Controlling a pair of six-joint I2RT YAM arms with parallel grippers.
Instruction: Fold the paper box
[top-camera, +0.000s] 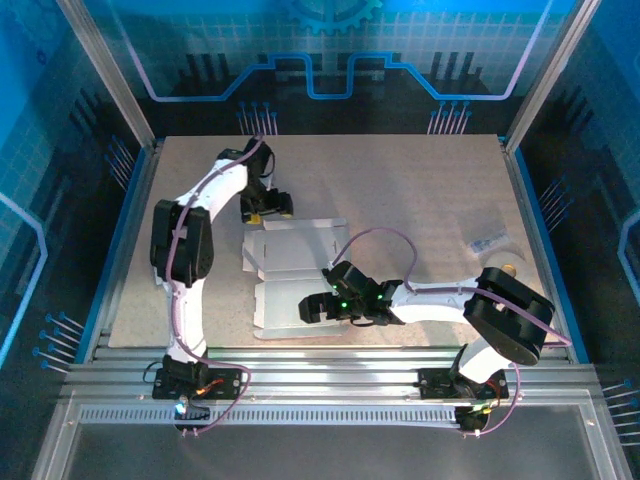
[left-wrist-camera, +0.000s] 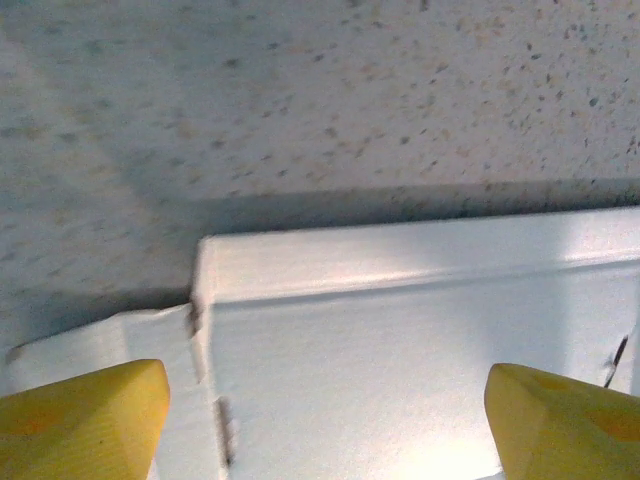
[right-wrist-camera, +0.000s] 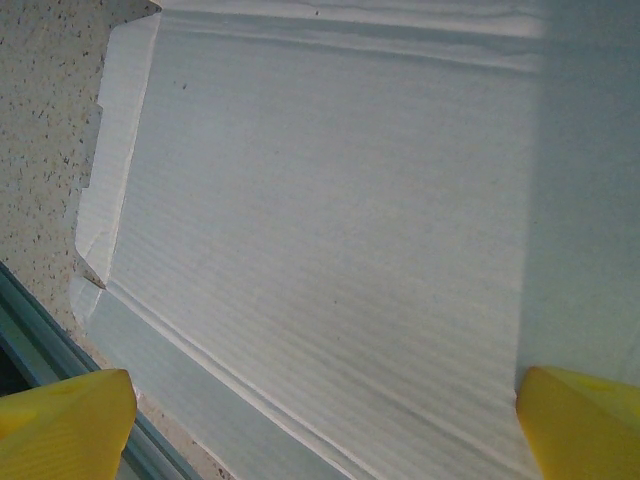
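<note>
The paper box (top-camera: 290, 265) lies flat and unfolded in the middle of the table, pale whitish face up, with creased panels and flaps. My left gripper (top-camera: 268, 209) hovers at the box's far edge. In the left wrist view its yellow fingertips (left-wrist-camera: 85, 420) stand wide apart over the pale panel (left-wrist-camera: 400, 340), open, and a narrow flap along the far crease is slightly raised. My right gripper (top-camera: 316, 305) is over the near panel. In the right wrist view it (right-wrist-camera: 325, 430) is open above the ribbed card (right-wrist-camera: 330, 200), holding nothing.
A white tape roll (top-camera: 508, 264) and a small clear packet (top-camera: 489, 243) lie at the table's right side. The metal rail (right-wrist-camera: 35, 345) of the table's near edge runs just beyond the box's near flap. Speckled tabletop (left-wrist-camera: 350, 100) lies beyond the box.
</note>
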